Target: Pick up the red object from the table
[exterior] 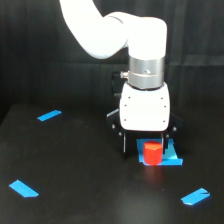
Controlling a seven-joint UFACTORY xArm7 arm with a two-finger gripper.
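Red block [152, 153] sits on blue patch [172, 156], right of centre on table [75, 165], directly under gripper [145, 145]. Jaws look spread w/ nothing held; both fingers visible. Block prob. light, rigid, smooth: pinch curved sides mid-height, squarely.

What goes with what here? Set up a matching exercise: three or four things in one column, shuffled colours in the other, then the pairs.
Things:
1. cylinder block
2. square patch under it
3. table
4. robot arm

Colours:
A. white
B. black
C. red-orange
D. bright blue

Pairs: 1-C, 2-D, 3-B, 4-A
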